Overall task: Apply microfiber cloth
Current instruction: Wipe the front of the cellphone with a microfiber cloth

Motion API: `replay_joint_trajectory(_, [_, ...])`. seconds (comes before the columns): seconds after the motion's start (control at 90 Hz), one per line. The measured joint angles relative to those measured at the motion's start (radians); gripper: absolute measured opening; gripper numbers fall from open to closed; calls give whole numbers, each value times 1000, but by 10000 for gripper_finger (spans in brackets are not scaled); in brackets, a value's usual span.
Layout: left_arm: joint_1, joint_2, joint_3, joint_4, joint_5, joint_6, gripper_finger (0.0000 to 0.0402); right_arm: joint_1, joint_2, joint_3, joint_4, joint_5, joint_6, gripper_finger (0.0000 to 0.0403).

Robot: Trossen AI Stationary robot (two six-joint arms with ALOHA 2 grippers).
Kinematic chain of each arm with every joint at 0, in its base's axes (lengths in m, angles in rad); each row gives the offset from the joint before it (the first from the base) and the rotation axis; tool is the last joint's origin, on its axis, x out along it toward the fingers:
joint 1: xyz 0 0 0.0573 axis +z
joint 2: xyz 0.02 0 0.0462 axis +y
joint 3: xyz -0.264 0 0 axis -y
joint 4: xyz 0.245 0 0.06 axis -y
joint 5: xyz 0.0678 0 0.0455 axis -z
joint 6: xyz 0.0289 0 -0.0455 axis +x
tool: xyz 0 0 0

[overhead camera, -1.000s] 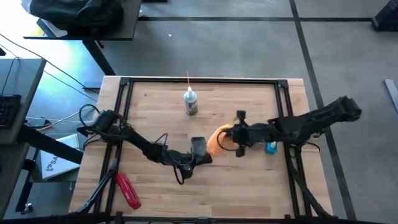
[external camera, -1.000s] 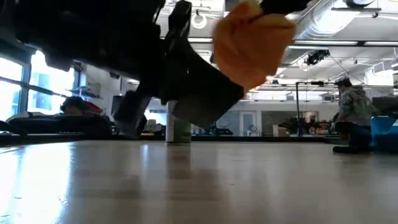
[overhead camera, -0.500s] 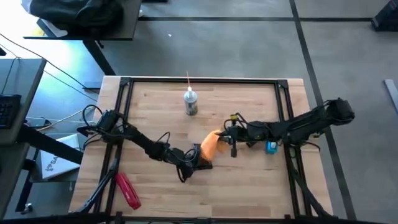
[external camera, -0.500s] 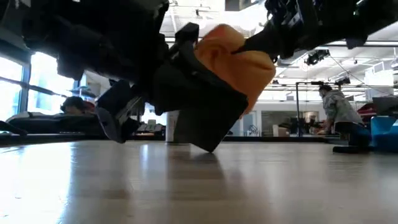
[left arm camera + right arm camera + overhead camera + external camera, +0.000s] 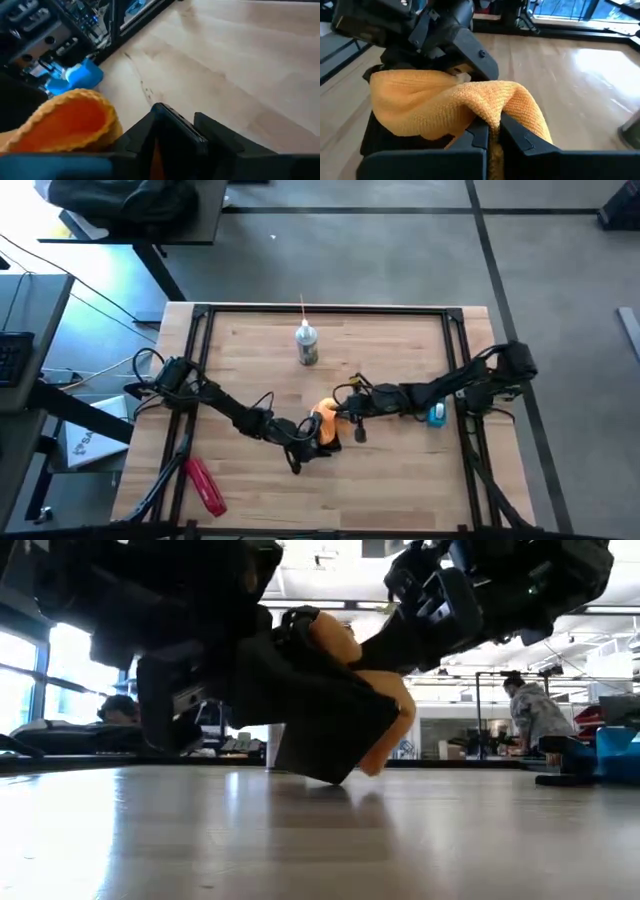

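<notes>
Draping over the black phone (image 5: 395, 137) right now is the microfiber cloth (image 5: 326, 421), bunched orange-yellow fabric lying on the phone's face, just toward the right arm's side of it. The right pincer (image 5: 492, 131) is clamped on the cloth's near fold, fingers pinched together on the fabric, so the cloth trails from that pincer straight toward the phone and spreads over it. The left pincer (image 5: 175, 131) has its fingers closed on the phone's edges, holding it tilted with one corner down near the tabletop (image 5: 400, 470), as the low view shows. So the phone is the hub here: cloth on top, right pincer just beside it, left pincer underneath and behind. The right arm is plainly the one carrying the cloth, and any wipe looks set to run along the phone's long axis, away from that pincer. Well beyond the phone stands the white spray bottle (image 5: 306, 345); the red tool (image 5: 205, 485) lies well off toward the left arm's base.
</notes>
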Motion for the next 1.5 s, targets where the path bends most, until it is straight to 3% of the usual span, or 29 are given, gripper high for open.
replay_joint_trajectory(0.456, [-35, 0, 0, -46, -17, -90, 133, 1, 26, 2, -4, 0, 0, 0])
replay_joint_trajectory(0.789, [-114, 0, 0, -47, -189, -126, 133, 47, 44, 28, -3, 0, -25, 0])
replay_joint_trajectory(1.144, [-134, 0, 0, -263, -194, -425, 133, 63, 259, 178, -9, 1, -15, 0])
replay_joint_trajectory(1.5, [-145, 55, 4, -231, -199, -589, 133, 60, 363, 260, -38, 64, 54, 0])
